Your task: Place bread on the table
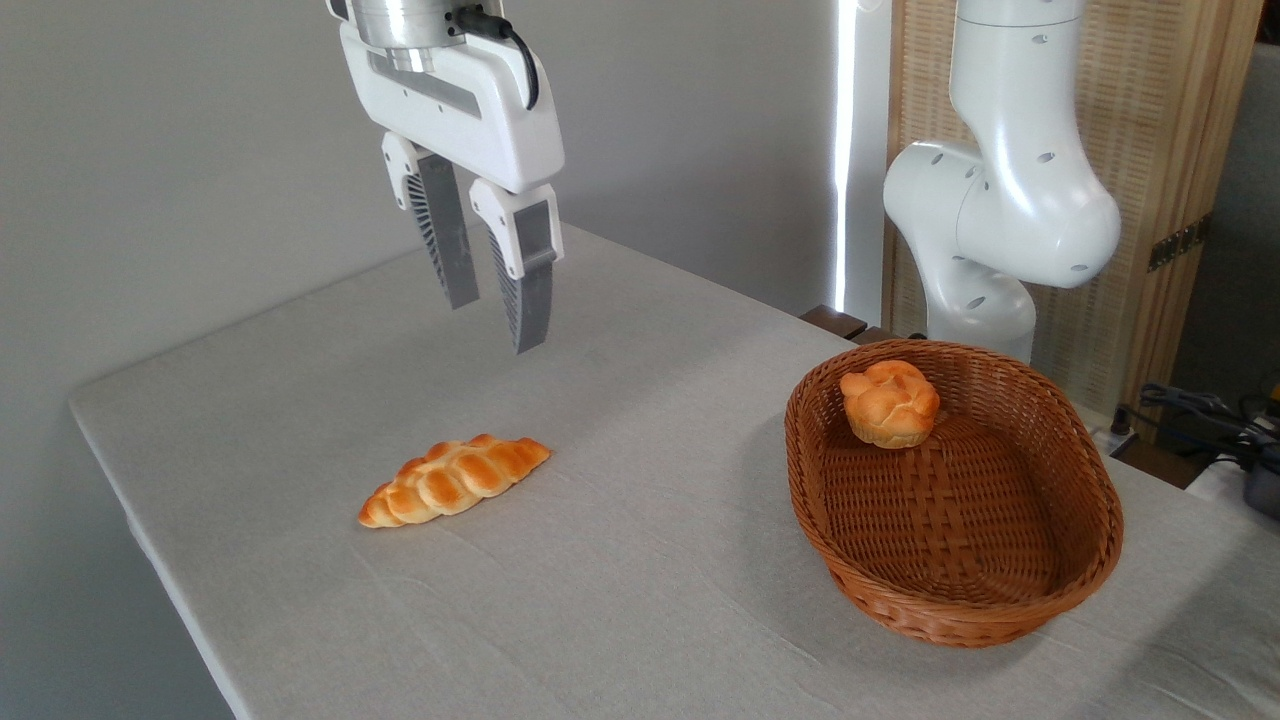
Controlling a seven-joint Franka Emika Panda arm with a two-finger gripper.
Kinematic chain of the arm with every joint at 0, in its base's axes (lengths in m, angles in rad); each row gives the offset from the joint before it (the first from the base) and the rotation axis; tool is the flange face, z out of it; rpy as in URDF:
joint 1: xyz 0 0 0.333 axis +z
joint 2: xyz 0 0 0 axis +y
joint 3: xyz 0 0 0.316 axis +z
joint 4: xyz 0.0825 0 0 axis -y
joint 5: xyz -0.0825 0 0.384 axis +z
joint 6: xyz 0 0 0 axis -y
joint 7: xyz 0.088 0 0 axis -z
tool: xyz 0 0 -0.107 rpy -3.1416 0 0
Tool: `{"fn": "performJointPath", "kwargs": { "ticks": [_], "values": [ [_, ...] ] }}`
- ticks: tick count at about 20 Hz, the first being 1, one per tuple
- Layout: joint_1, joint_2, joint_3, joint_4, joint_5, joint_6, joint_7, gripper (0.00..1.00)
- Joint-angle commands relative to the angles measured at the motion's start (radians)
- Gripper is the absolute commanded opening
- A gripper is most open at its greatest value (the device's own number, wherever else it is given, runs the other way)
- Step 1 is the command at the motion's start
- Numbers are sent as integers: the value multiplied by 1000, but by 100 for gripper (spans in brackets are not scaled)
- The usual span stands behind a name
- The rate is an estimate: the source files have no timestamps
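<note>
Fixed camera: the bread (455, 480), a long braided loaf, lies flat on the table (620, 590), nearer its left edge, well apart from the wicker basket (1000, 600) toward the right edge. The gripper (497, 325) hangs in the air above and behind the loaf, fingers spread with a gap, holding nothing. A small round bun (889, 402) sits inside the basket against its far wall; the arm's white base (1000, 220) stands past the table's far right edge.
</note>
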State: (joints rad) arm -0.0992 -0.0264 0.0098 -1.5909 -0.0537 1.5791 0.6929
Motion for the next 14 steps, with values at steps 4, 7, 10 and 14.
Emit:
{"fn": "performJointPath", "kwargs": {
  "ticks": [4,7,10,14],
  "values": [
    [-2,25,9,34,35,-45,-41,100],
    [-4,28,7,34,49,-44,-43,100],
    [-4,25,10,32,49,-36,-41,100],
    [-1,28,12,34,49,-27,-38,100]
  ]
}}
